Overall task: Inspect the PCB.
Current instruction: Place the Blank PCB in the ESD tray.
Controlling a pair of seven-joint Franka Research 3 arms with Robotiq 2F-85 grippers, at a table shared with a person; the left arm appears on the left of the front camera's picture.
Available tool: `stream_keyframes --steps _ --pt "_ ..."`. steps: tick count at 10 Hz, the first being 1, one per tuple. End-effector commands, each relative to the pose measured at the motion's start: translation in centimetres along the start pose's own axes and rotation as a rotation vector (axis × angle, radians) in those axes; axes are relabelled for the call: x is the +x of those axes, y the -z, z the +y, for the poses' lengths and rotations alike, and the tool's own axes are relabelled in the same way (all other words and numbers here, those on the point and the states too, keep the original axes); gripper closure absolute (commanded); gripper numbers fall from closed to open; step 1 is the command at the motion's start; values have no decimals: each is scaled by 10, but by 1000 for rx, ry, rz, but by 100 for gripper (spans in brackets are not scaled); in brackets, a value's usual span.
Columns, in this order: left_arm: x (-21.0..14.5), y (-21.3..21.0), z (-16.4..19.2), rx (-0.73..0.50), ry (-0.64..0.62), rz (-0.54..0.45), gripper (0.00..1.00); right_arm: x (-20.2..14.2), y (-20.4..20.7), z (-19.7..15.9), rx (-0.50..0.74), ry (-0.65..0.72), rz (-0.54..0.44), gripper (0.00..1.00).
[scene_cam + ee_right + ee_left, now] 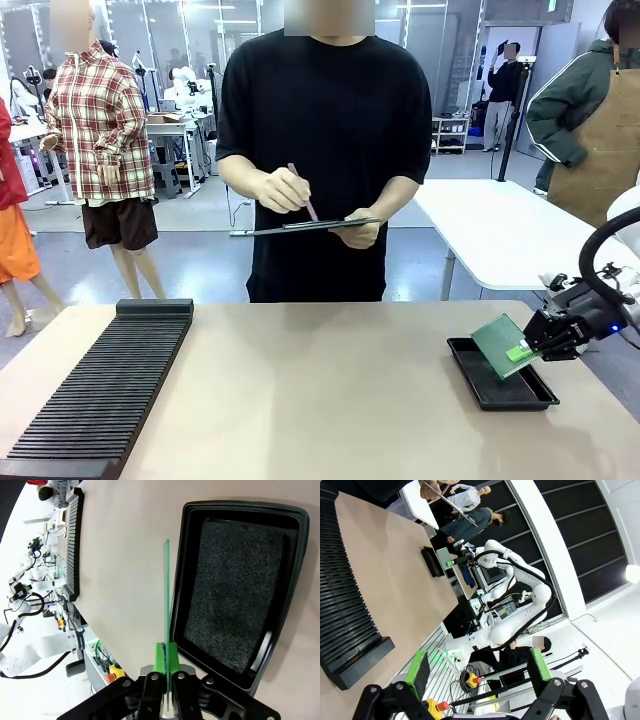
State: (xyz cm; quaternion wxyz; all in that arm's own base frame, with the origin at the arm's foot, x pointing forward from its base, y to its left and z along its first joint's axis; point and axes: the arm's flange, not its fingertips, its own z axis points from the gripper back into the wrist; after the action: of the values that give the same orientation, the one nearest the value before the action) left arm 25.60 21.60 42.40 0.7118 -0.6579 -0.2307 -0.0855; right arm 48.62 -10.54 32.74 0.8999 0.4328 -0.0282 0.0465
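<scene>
The right gripper [527, 349] is clamped on the PCB [498, 345], its green pads pinching one edge of the board and holding it tilted above the black tray [478, 381] near the table's right side. In the right wrist view the PCB [166, 615] shows edge-on as a thin green line running straight out from between the fingers, just left of the tray's [237, 507] rim.

The board looks light, thin and stiff — it keeps a flat plane though held at one edge only. It is likely brittle under bending and its face should stay untouched, so an edge pinch like this one seems the right place to hold it; the smooth surface could slip if the pinch loosens.

The tray is a shallow rectangle with rounded corners and a raised glossy rim, lined with dark, grainy foam. The table [320, 400] is a matte tan sheet. On its left lies a long black ribbed rack [100, 390] of fine parallel slats.

The left gripper [477, 672] stands with its fingers wide apart, holding nothing. Across the table a person writes on a dark clipboard [300, 227] with a pen [302, 191].
</scene>
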Motion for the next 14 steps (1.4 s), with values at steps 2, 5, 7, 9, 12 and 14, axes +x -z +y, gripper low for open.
stream_keyframes --steps 2,5,7,9,12,14 --pt "-1 0 -3 11 -2 4 0 0 0 0 0 0 0 97" --pt "-1 0 -3 11 -2 4 0 9 22 1 -76 17 -18 97" --pt "-1 0 -3 11 -2 4 0 17 31 -1 -95 40 -8 97" --pt "-1 0 -3 11 -2 4 0 21 38 -4 -115 62 -4 97" --pt "-1 0 -3 11 -2 4 0 22 49 -6 -119 90 15 97" --pt "-1 0 -3 11 -2 4 0 19 55 -4 -124 98 -8 73"
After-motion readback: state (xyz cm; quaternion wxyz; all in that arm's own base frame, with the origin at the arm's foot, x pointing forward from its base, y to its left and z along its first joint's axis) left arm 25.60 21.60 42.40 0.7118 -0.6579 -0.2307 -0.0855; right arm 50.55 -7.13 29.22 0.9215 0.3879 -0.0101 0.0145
